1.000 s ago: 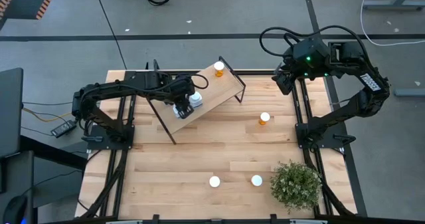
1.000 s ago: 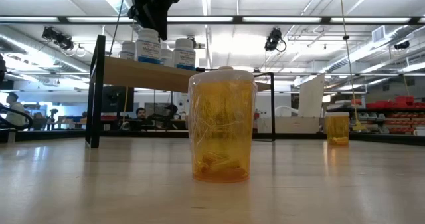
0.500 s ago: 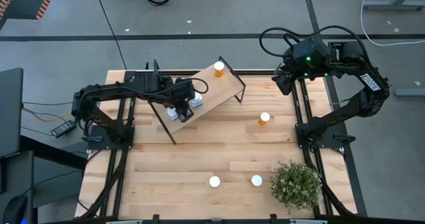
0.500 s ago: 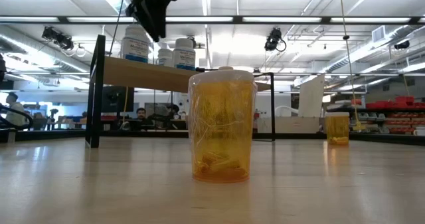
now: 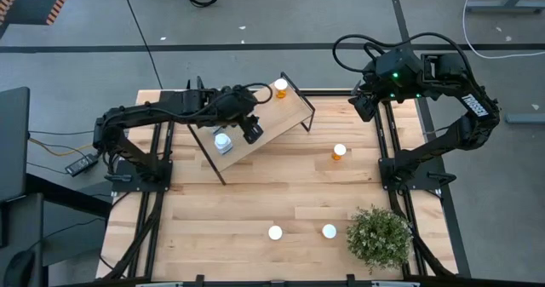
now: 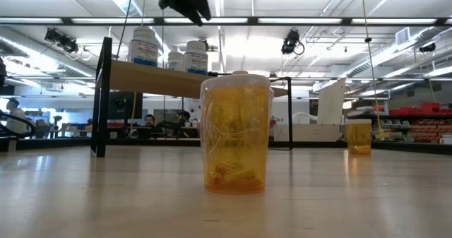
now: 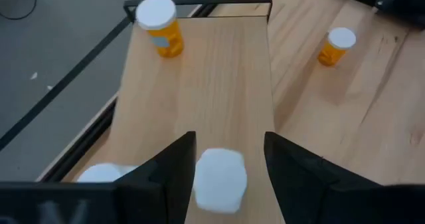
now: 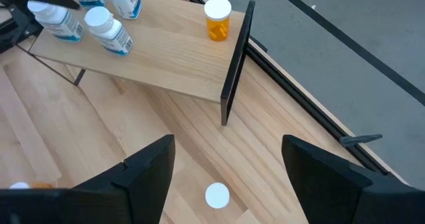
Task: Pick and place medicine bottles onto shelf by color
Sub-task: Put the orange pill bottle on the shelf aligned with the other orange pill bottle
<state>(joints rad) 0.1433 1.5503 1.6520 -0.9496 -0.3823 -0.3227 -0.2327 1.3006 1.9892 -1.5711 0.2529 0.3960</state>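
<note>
The slanted wooden shelf [image 5: 285, 112] stands at the far left of the table. Several white bottles stand upright at its left end, one in the high view [image 5: 222, 142] and three in the low view [image 6: 145, 47]. One orange bottle [image 5: 280, 88] stands at its right end. My left gripper [image 7: 229, 141] is open above the shelf, and a white bottle's cap [image 7: 219, 181] shows below between its fingers, untouched. Orange bottles stand on the table [image 5: 339, 152], [image 6: 235, 132]. My right gripper [image 8: 229, 144] is open and empty over the far right of the table.
Two white-capped bottles [image 5: 275, 232], [image 5: 329, 231] stand near the front edge, beside a green potted plant [image 5: 379, 236] at the front right. The shelf's black frame [image 8: 236, 58] rises at its right end. Bare wood lies between the shelf and the front bottles.
My left gripper has let go of a white bottle, which now stands on the shelf's left end. It has then risen and gone toward the table's right along the shelf.
</note>
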